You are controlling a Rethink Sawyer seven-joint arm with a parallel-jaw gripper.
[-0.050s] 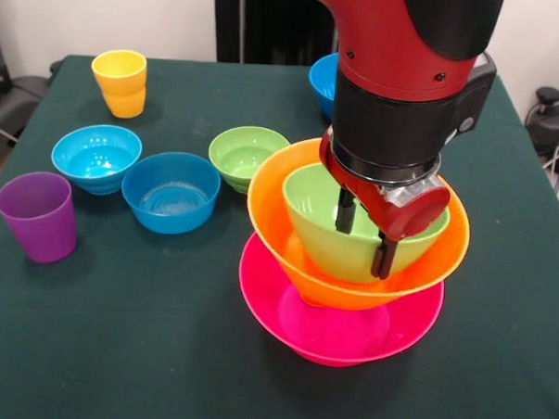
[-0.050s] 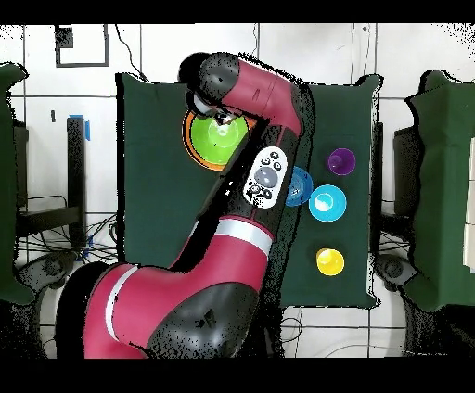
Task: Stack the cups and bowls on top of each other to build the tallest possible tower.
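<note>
Arm: you see the red and black arm (image 1: 411, 76) coming down from the top of the front view, right of centre; in the overhead view it sweeps from the lower left up to the upper middle.

Jaws: the gripper (image 1: 364, 235) hangs inside the top bowl of the pile. The two dark fingers (image 1: 345, 212) stand apart with a plain gap between them, and you see nothing held in that gap. One finger is down in the bowl, the other (image 1: 383, 256) crosses its near rim in the picture; you cannot tell whether either touches the bowl.

Tower: right of centre in the front view. A large pink bowl (image 1: 348, 328) sits on the counter (image 1: 116, 351) as the base, a large orange bowl (image 1: 279, 219) rides above it, tilted a little, and a medium green bowl (image 1: 307, 206) is nested in the orange one. In the overhead view you see the green bowl (image 2: 221, 139) ringed by the orange rim (image 2: 190, 139), upper middle.

Loose bowls: left of the tower in the front view, a small green bowl (image 1: 243, 155) sits just beside the orange rim, then a blue bowl (image 1: 171, 192), then a cyan bowl (image 1: 96, 157) further left. Another blue bowl (image 1: 322, 81) shows partly behind the arm at the top.

Cups: a yellow cup (image 1: 120, 83) stands upright in the upper left of the front view; a purple cup (image 1: 38, 216) stands upright at the left edge, near the cyan bowl.

Counter: covered in dark green cloth.
</note>
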